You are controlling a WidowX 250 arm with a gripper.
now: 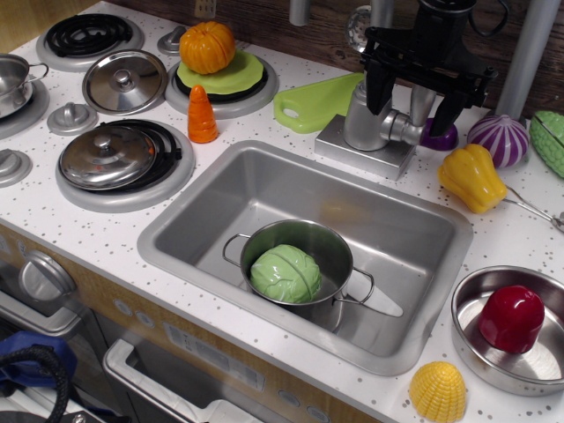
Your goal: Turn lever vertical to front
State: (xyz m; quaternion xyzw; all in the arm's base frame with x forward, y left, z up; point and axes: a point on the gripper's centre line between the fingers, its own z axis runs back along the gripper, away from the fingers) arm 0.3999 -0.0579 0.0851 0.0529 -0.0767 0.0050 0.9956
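The cylindrical silver faucet body (365, 119) stands on a square base behind the sink. The lever (419, 107) is a short silver-grey paddle joined by a stub (398, 130) to the body's right side; it points up and slightly back. My black gripper (414, 102) hangs over it from above, with one finger (380, 91) left of the paddle and one finger (448, 112) to its right. The jaws stand apart and straddle the lever; I cannot tell whether either finger touches it. The lever's top is hidden behind the gripper.
The sink (220, 189) holds a pot (339, 256) with a green cabbage (285, 272). A clear knob (357, 26), a green cutting board (313, 106), a purple onion (498, 139), a yellow pepper (472, 177) and a grey post (531, 53) surround the faucet. Stove burners, lids, a carrot and a pumpkin are at the left.
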